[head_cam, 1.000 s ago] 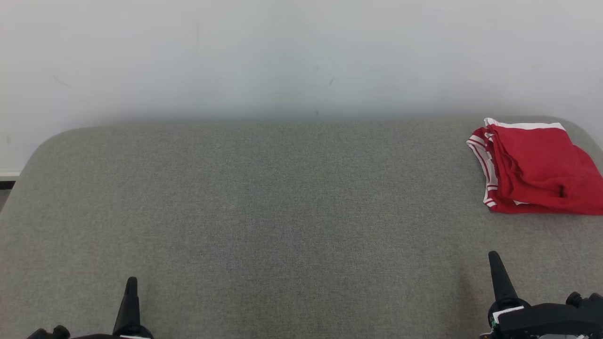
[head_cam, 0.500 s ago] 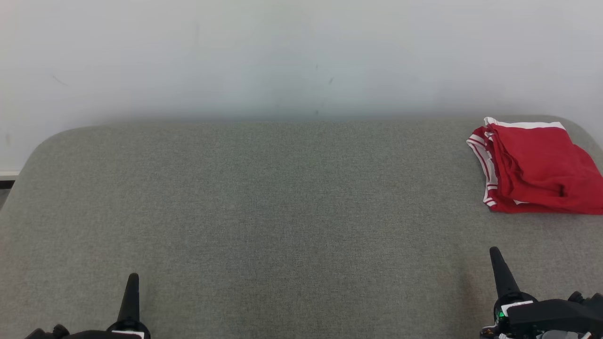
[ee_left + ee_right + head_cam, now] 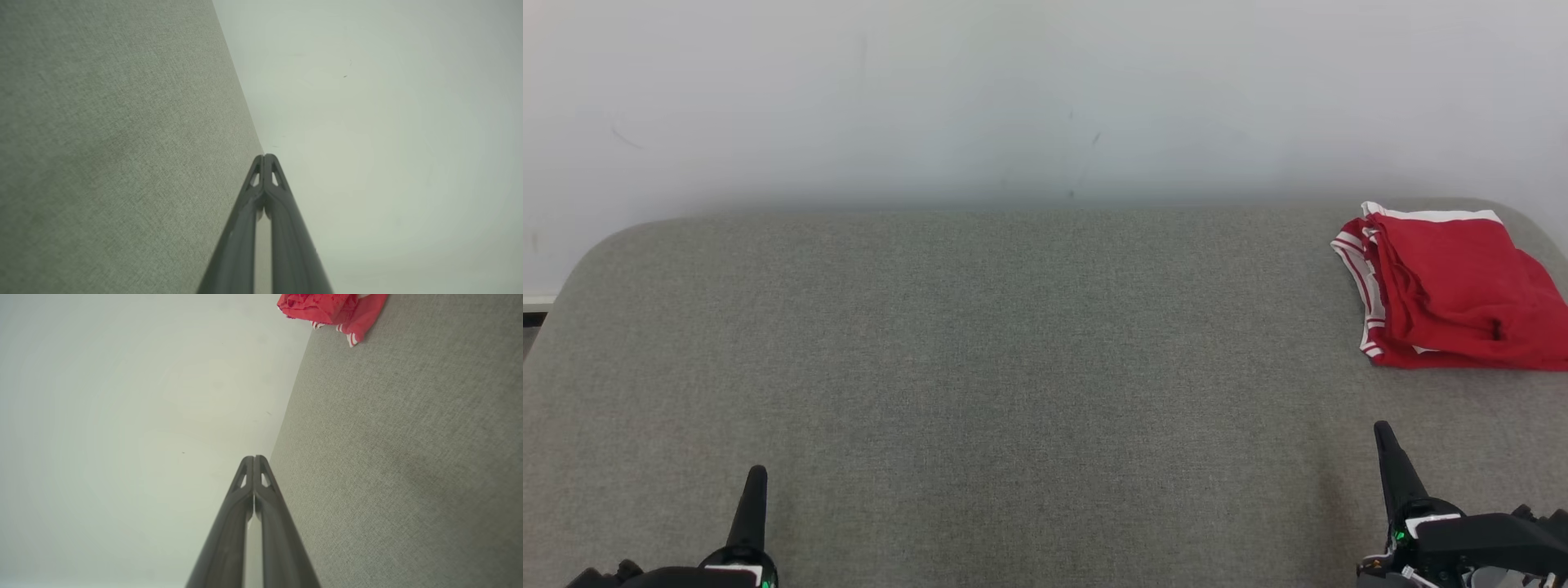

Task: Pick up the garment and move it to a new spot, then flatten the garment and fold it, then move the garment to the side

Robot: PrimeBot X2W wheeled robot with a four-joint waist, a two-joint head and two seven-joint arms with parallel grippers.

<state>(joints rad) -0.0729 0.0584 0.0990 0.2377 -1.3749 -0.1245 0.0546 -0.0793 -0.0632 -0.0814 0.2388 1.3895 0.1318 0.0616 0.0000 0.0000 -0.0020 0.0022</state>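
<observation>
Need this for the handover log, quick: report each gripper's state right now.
Left gripper: closed, holding nothing.
Right gripper: closed, holding nothing; the red garment lies apart from it.

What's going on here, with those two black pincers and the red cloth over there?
A two-armed robot is tidying a red garment with white-striped trim, which lies roughly folded at the far right of the grey fabric-covered table. Nothing is handling it at this moment: the left gripper and the right gripper are both shut, empty, and near the table's front edge, apart from the garment. The folding and moving aside look done.
</observation>
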